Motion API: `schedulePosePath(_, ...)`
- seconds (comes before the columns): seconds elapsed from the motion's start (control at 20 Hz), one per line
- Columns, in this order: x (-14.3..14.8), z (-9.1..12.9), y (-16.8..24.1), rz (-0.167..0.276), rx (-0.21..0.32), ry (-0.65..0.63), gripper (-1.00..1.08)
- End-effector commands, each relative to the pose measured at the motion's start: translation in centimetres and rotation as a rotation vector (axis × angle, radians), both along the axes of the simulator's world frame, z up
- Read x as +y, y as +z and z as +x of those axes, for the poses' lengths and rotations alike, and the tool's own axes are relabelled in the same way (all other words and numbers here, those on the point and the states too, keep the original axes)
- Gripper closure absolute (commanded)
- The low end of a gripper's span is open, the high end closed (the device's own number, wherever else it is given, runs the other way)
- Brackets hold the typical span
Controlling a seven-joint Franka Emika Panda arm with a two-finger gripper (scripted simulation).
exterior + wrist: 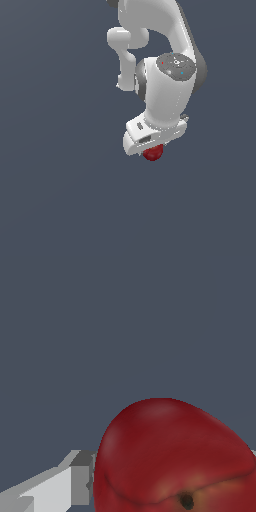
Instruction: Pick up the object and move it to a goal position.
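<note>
Fingers (75, 483) of my gripper (152, 149) clench the dark red object (153, 153), one pad touching its side, with plain grey ground all around.

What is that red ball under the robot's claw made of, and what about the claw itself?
The red object looks like fruit, perhaps an apple: smooth, faintly glossy skin with yellowish patches and a dark stem pit in the wrist view. As a simulator render, its true material is open. The gripper looks like hard white plastic or painted metal, matte and flat-faced; one finger shows a grey pad, possibly rubber.
</note>
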State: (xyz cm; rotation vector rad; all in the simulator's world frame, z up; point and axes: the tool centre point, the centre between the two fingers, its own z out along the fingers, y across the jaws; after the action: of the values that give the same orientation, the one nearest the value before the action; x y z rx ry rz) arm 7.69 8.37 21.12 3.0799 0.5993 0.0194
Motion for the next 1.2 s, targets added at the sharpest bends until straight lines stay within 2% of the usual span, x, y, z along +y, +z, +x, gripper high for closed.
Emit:
schedulePosePath(0.0,1.4,-0.2,2.9,0.0,-0.005,-0.004,1.08)
schedulePosePath(0.7,8.8,-1.3,16.7,0.0,-0.019,-0.025,1.08)
schedulePosePath(1.15,12.0,-1.5,22.6,0.0,-0.025,-0.034,1.08)
